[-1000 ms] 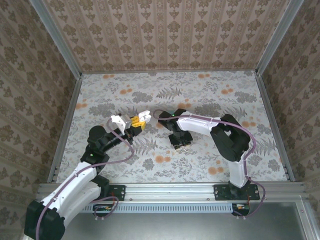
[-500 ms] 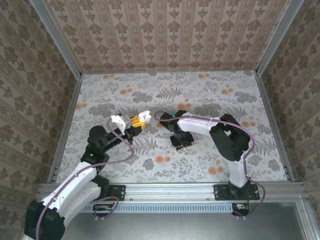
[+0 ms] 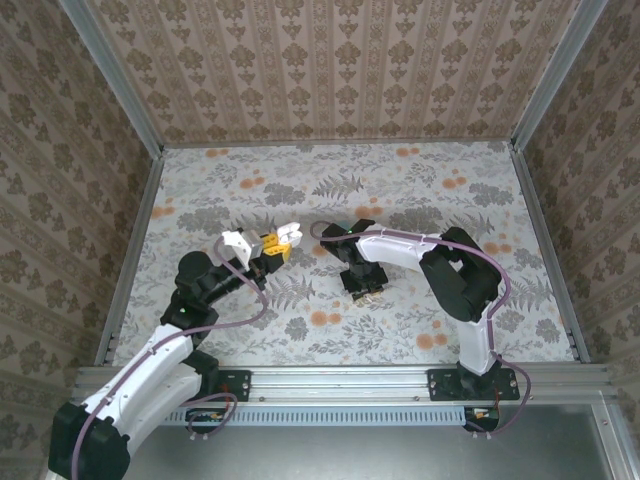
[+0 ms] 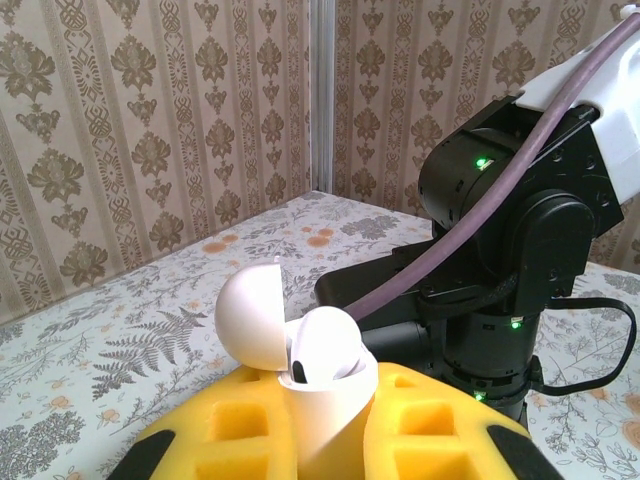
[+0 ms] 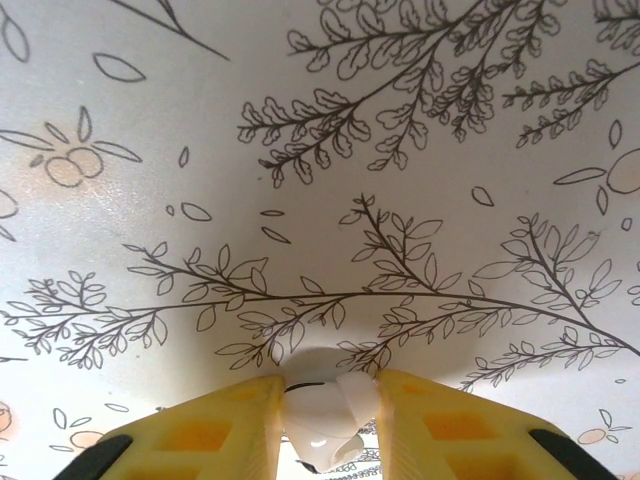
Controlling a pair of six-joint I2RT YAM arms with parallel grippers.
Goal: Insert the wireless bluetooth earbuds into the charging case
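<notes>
Over the last second my right gripper [image 3: 366,284] has pinched in low over the floral-print table [image 3: 400,190], and its yellow pads [image 5: 230,425] are now part open around a small white earbud [image 5: 318,408]. My left gripper [image 3: 274,243] keeps clasping the open white charging case [image 4: 305,395] with one bud [image 4: 325,342] already seated, so I judge the carry-over comes next.

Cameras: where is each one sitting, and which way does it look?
Top external: high behind the arms, looking down on the flowery table; white left arm, white right arm, left claw and right claw show.
Left wrist: on the left arm, looking level across the table; its yellow fingers hold an open white charging case.
Right wrist: on the right arm, looking straight down; its yellow fingers are part open around a small white earbud.
Shared: top and left wrist both show the right arm.
</notes>
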